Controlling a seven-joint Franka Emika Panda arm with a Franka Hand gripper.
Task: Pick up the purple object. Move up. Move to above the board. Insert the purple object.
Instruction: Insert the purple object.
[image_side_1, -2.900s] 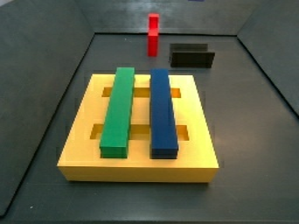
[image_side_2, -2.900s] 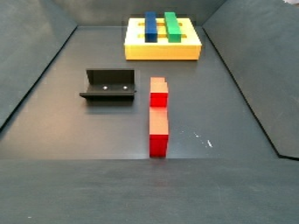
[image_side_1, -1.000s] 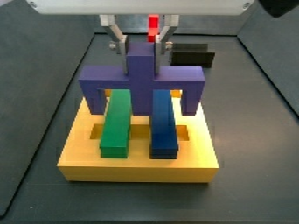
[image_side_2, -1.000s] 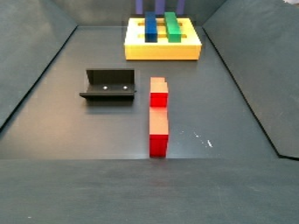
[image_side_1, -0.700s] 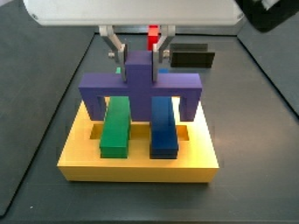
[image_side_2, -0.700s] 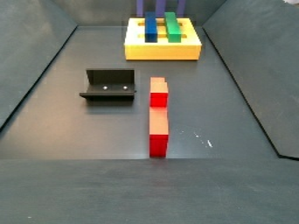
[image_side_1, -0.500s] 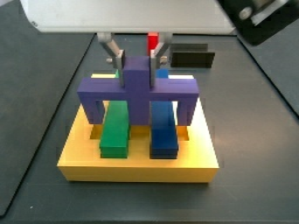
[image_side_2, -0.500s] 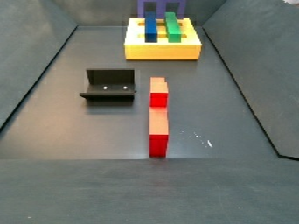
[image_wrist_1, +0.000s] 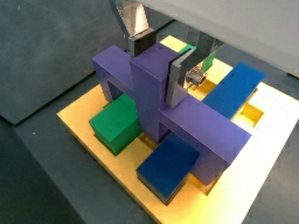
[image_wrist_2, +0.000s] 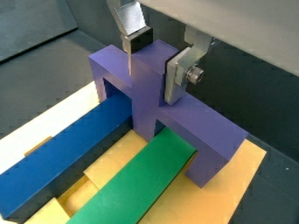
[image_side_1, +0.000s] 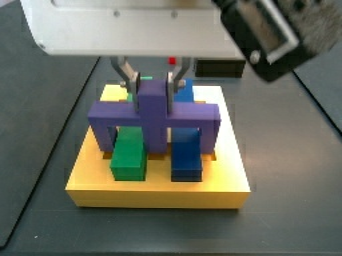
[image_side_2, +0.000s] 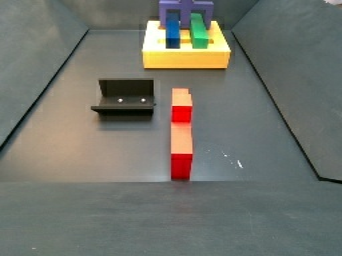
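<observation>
- The gripper (image_wrist_1: 163, 58) sits at upper centre in both wrist views, its jaws clamped on the raised middle block of the matte violet-purple bar (image_wrist_1: 176, 109); flat silver fingers (image_wrist_2: 177, 73) press the block from two opposite sides
- The purple bar hangs directly beneath the jaws, so the coming move looks like a straight descent, not a sideways shift
- In a side view the purple bar (image_side_1: 154, 112) lies at frame centre, its long axis running left to right across the thick yellow rectangular board (image_side_1: 160, 185) and spanning nearly the board's width
- Its two end legs point downward toward the board; how deep they sit in the slots I cannot tell
- The purple bar crosses at right angles over two bars already seated in the board: a green bar (image_side_1: 128, 152) to the left and a long dark blue bar (image_side_1: 187, 152) to the right
- In a side view from across the floor, the board (image_side_2: 186, 57) sits at upper centre, with the purple bar (image_side_2: 185, 11) above it, cut by the top edge
- Nearer in that view stand a red upright post (image_side_2: 181, 132) at centre and a dark L-shaped fixture (image_side_2: 124, 98) left of it, both well apart from the board
- Judging by this, the insertion is the step in hand, and the legs must stay square to the slots
</observation>
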